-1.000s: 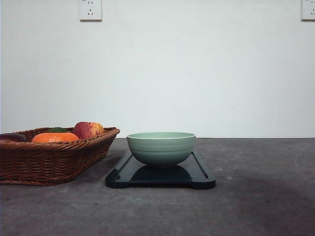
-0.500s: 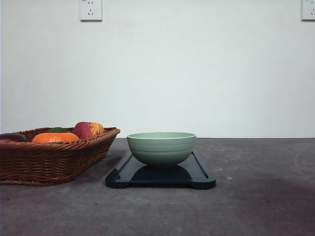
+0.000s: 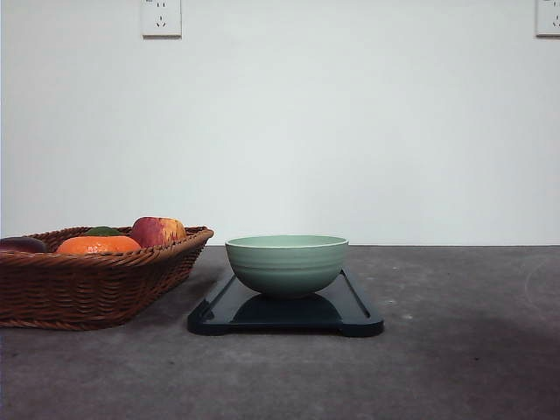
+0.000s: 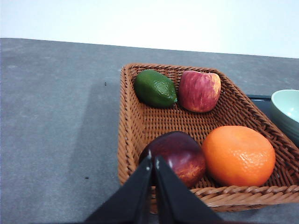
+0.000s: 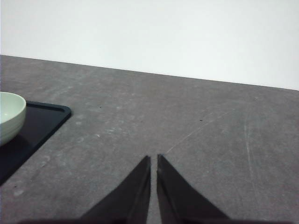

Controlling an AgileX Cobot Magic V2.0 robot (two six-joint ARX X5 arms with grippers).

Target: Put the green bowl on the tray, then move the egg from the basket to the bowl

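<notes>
The green bowl stands upright on the black tray at the table's middle. The wicker basket sits just left of the tray. No egg shows among the fruit; the egg is hidden or out of view. In the left wrist view my left gripper is shut with nothing in it, hanging over the basket's near rim by a dark red fruit. My right gripper is shut and empty above bare table to the right of the tray and bowl.
The basket holds an orange, a red apple, a green avocado-like fruit and the dark red fruit. Grey table stretches to the right of the tray. A white wall closes the back.
</notes>
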